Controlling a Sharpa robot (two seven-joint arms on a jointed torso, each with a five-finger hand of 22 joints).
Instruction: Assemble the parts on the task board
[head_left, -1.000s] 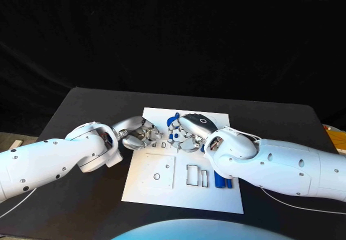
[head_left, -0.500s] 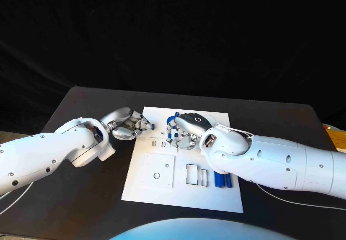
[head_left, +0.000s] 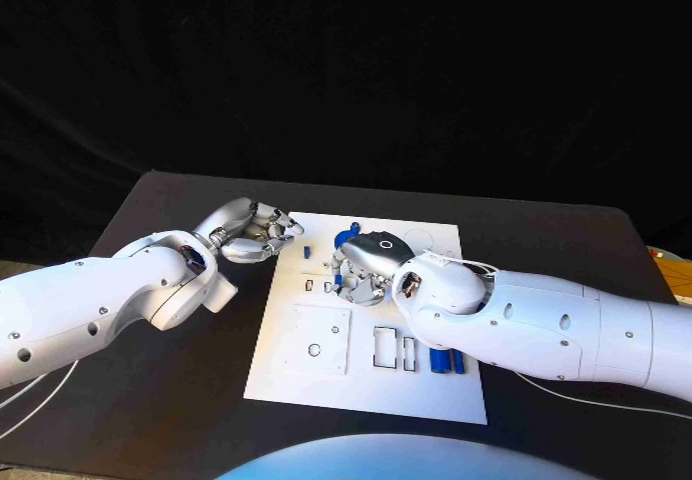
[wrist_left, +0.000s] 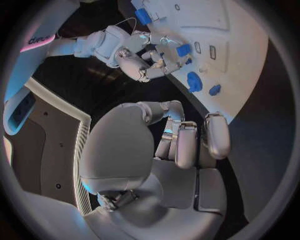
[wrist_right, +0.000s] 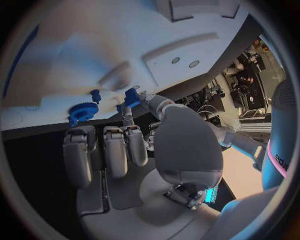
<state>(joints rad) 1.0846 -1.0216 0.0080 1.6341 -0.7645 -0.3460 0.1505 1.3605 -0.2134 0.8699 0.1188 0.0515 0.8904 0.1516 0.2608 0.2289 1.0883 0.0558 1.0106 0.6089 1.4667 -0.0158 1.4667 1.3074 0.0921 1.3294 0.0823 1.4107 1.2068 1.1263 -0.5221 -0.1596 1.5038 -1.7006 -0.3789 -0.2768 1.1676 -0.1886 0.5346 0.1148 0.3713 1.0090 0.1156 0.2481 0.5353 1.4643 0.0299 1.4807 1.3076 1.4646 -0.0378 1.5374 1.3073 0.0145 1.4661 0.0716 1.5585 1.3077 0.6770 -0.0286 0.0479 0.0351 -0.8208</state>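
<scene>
Left hand (head_left: 253, 232): positioned over the black table (head_left: 159, 230) just beside the board's (head_left: 368, 385) far left corner. Its fingers are curled in toward the palm; the left wrist view shows the fingers (wrist_left: 215, 135) folded together with nothing between them. It touches neither the board nor any part.

Right hand (head_left: 364, 265): positioned over the far half of the board, palm down. In the right wrist view, a small blue part (wrist_right: 131, 97) sits at the tip of the thumb and a finger, and appears to be pinched between them; the contact is partly hidden, so this is not certain. The other fingers (wrist_right: 115, 147) lie side by side, bent down.

Parts on the board:
- A blue gear (wrist_right: 83, 110) lies just beside the right hand's fingertips, near the board's far edge.
- A smaller blue knob (wrist_right: 95, 93) stands close to it.
- Two long blue bars (head_left: 447, 362) lie side by side at the board's right edge, partly covered by the right arm.

The board also carries a square plate (head_left: 315, 342) with a round hole, and narrow rectangular slots (head_left: 387, 350) between that plate and the bars. The right arm lies across the board's right side and hides part of it.
</scene>
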